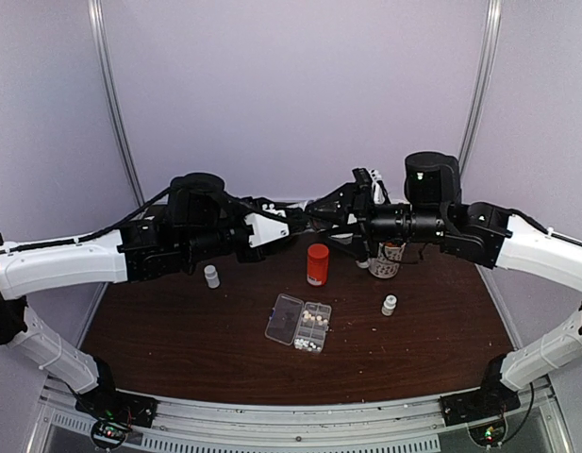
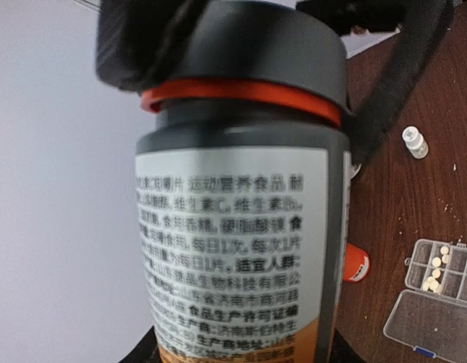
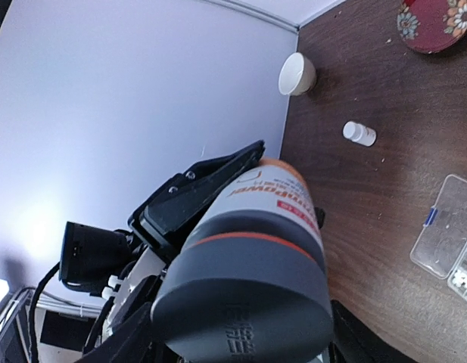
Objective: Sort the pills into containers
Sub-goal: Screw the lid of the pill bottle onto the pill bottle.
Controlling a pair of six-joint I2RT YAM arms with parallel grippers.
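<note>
The left gripper (image 1: 291,224) clamps the cylindrical body of a large bottle (image 2: 241,136). The bottle is glossy dark plastic, with a white printed label (image 2: 233,249) and an orange-red ring (image 2: 241,92) under its smooth grey cap (image 3: 248,295). The right gripper (image 1: 345,206) straddles that cap; whether its fingers press it cannot be told. On the dark wood-grain table (image 1: 177,340) below, the flat clear pill organizer (image 1: 286,319) lies open, with small round white pills (image 1: 314,321) in its cells.
</note>
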